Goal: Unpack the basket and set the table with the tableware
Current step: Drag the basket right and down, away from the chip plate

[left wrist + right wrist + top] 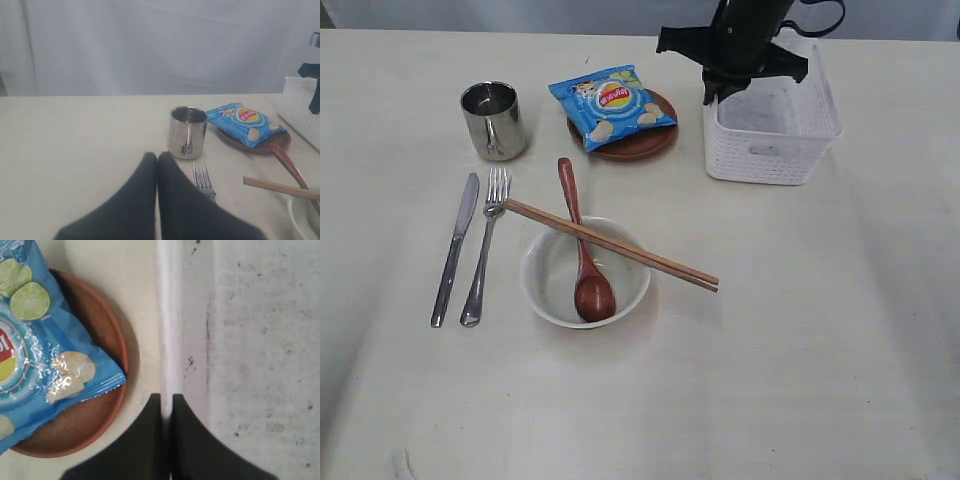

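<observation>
one bowl (552, 272), two chopsticks (620, 247), one spoon (593, 296)

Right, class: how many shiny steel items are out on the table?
3. The mug stands left of the plate; the knife and fork lie side by side left of the bowl. The right arm hides part of the basket.

White curtain (150, 45) behind a cream table (820, 380)
It hangs in soft folds along the far edge; light falls evenly, shadows faint.
</observation>
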